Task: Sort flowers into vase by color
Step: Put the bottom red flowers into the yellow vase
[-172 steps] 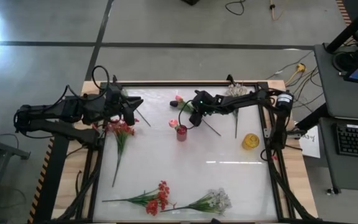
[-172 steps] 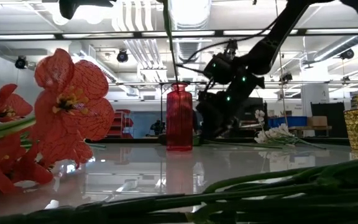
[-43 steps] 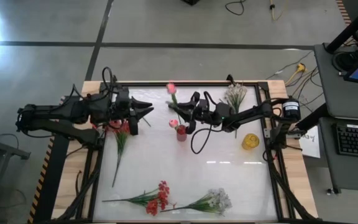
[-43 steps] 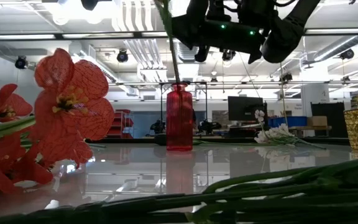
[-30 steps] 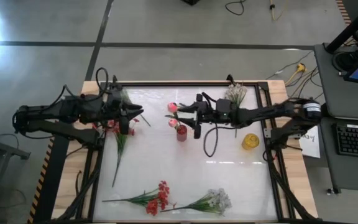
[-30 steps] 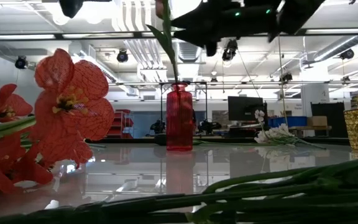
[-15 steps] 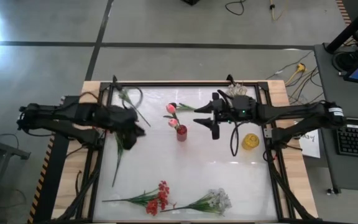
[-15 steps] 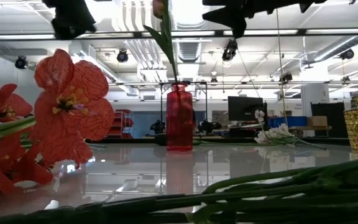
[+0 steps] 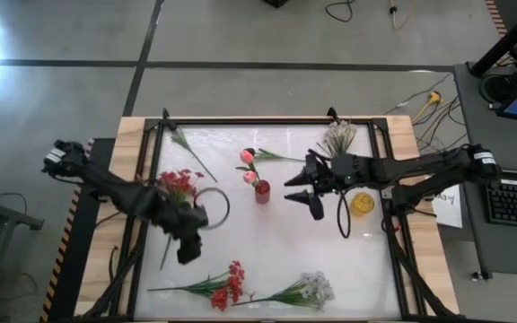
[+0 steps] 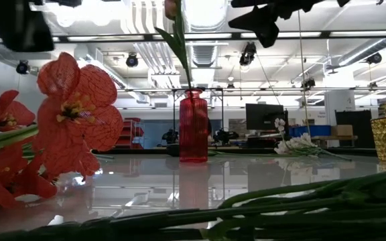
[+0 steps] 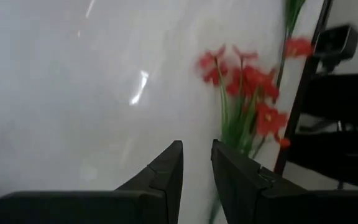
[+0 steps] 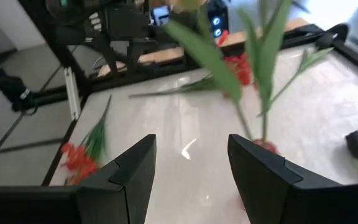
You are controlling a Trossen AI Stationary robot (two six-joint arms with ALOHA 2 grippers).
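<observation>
A red vase (image 9: 262, 191) stands mid-table with two pink rosebuds (image 9: 246, 158) stuck in it by their stems; in the low view the vase (image 10: 193, 127) is upright. My right gripper (image 9: 302, 197) hangs open just right of the vase, nothing between its fingers (image 12: 191, 155). My left gripper (image 9: 189, 255) points down over the table's left half, beside a lying red flower bunch (image 9: 178, 184); in its wrist view the fingers (image 11: 196, 168) stand a little apart with nothing between them, and red blooms (image 11: 247, 81) lie beyond.
A red bunch (image 9: 227, 285) and a white spray (image 9: 308, 289) lie near the front edge. Another white spray (image 9: 337, 136) lies at the far right and a green stem (image 9: 187, 148) at the far left. A yellow vase (image 9: 361, 204) stands on the right.
My left gripper has swung from the far left, by the red bunch, toward the near edge and has tipped downward. My right gripper has drawn back from the red vase toward the table's right edge; the second rosebud stays standing in the vase.
</observation>
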